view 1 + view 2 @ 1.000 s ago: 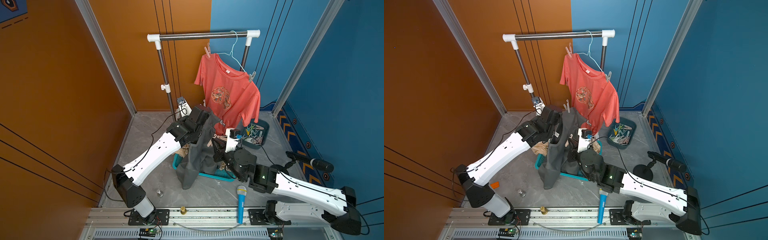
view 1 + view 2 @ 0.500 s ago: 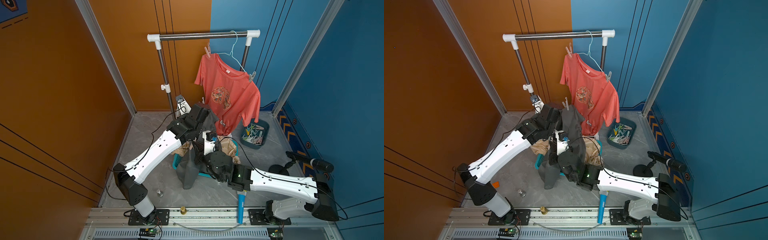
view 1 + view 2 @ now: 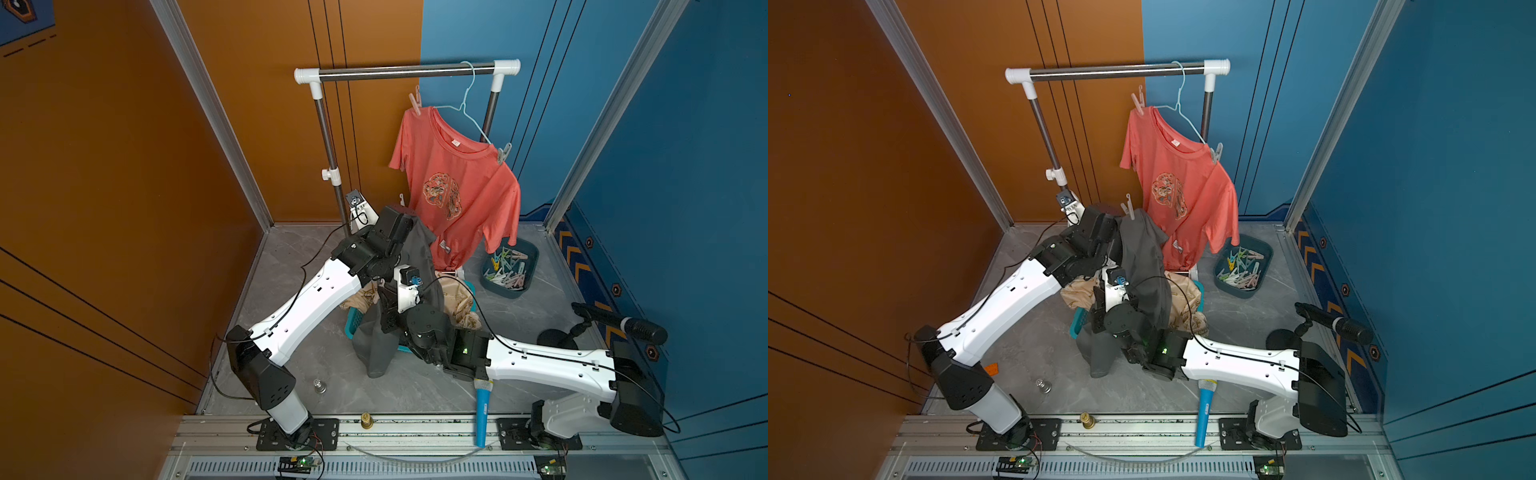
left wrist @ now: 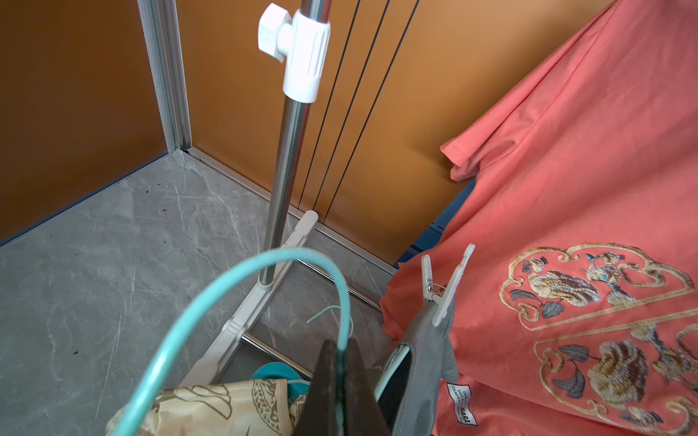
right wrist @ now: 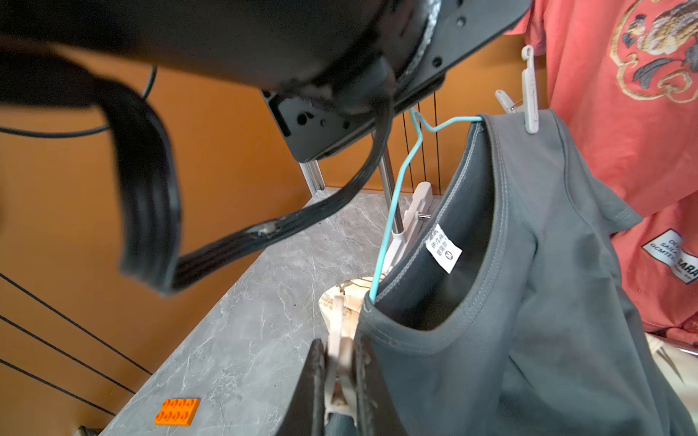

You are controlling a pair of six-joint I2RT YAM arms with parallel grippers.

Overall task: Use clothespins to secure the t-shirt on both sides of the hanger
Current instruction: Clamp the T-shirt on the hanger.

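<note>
Two grips: left gripper [image 4: 342,358] clamped on hanger [image 4: 226,287], right gripper [image 5: 342,362] pinching a clothespin [image 5: 337,336] beside tee [image 5: 528,302] collar. Bin [image 3: 511,293] at tee's 3 o'clock.

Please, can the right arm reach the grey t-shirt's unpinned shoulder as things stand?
Probably yes: the right gripper, holding a clothespin, is right beside that shoulder of the grey t-shirt, nothing between; the left gripper holds the hanger.
</note>
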